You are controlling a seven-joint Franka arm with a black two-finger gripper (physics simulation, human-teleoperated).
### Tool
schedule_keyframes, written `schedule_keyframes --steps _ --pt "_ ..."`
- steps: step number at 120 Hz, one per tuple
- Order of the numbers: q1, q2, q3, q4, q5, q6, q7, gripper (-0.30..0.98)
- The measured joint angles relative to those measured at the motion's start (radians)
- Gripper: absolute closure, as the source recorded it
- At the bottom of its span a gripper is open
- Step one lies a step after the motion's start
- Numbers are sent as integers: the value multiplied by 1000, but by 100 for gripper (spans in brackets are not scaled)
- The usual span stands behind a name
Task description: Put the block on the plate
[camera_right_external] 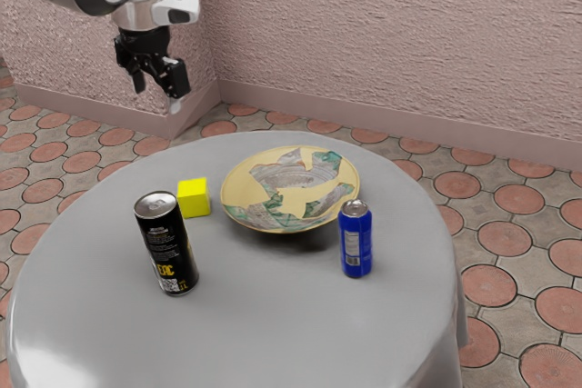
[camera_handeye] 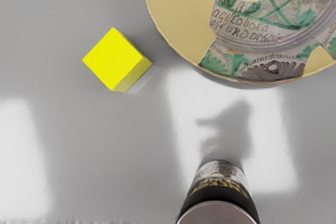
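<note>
exterior view shows the gripper [camera_right_external: 156,99] empty, fingers wide, apparently at the reaching step, which calls for lowering around the yellow block [camera_right_external: 193,198].

The block [camera_right_external: 193,198] looks smooth and matt, the wall [camera_right_external: 382,34] rough; in the exterior view, at the plate's [camera_right_external: 241,190] eight o'clock, the black can [camera_right_external: 167,244] has a shiny metal top.

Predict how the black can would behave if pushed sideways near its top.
The black can would likely tip rather than slide, since it stands upright and is taller than it is wide. Once down, it would probably roll, given its round wall. Its smooth, shiny surface suggests it may feel slippery.
</note>
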State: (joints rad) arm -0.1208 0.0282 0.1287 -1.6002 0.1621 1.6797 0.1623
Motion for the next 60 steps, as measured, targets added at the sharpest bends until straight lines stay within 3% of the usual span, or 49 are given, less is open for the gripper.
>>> schedule_keyframes --steps 38,60 --pt "113 -51 17 -174 -6 89 69 0" --pt "195 -2 10 -187 -3 155 189 0"
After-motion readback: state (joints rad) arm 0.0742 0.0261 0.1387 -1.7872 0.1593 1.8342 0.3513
